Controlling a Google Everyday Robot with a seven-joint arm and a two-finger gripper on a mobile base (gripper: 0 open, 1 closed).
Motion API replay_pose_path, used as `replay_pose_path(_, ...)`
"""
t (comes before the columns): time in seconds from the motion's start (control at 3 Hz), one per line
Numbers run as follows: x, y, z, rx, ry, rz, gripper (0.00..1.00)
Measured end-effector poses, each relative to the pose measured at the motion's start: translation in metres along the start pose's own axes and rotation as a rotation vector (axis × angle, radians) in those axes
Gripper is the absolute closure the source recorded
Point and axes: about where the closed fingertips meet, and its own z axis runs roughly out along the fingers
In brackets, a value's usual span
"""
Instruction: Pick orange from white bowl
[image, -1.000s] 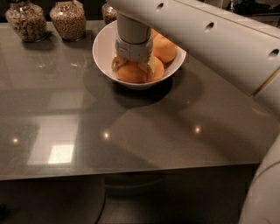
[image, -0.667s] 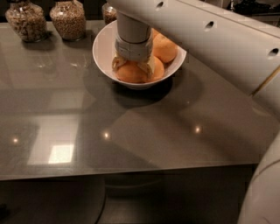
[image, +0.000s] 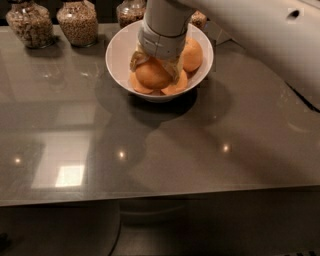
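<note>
The white bowl (image: 118, 49) stands at the back middle of the grey table (image: 165, 150) with several oranges in it. My gripper (image: 154, 70) reaches down into the bowl from above, and its yellowish fingers (image: 134, 60) clasp the front orange (image: 152, 76) on both sides. That orange sits a little above the others. Another orange (image: 193, 54) lies at the bowl's right side, and two more (image: 176, 86) show partly beneath the held one. My white arm (image: 250, 35) hides the bowl's back rim.
Glass jars of grains stand along the table's back edge: two at the left (image: 30, 22) (image: 77, 21), one behind the bowl (image: 131, 10) and one to its right (image: 199, 19). The table's front edge (image: 150, 197) runs across the lower part of the view.
The gripper has closed on the front orange and raised it slightly within the bowl. The bowl and the jars have not moved.
</note>
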Motion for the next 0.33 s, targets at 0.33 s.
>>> replay_pose_path(0.33,-0.0027,0.0002,-0.0300,0.130,-0.042,0.076,1.00)
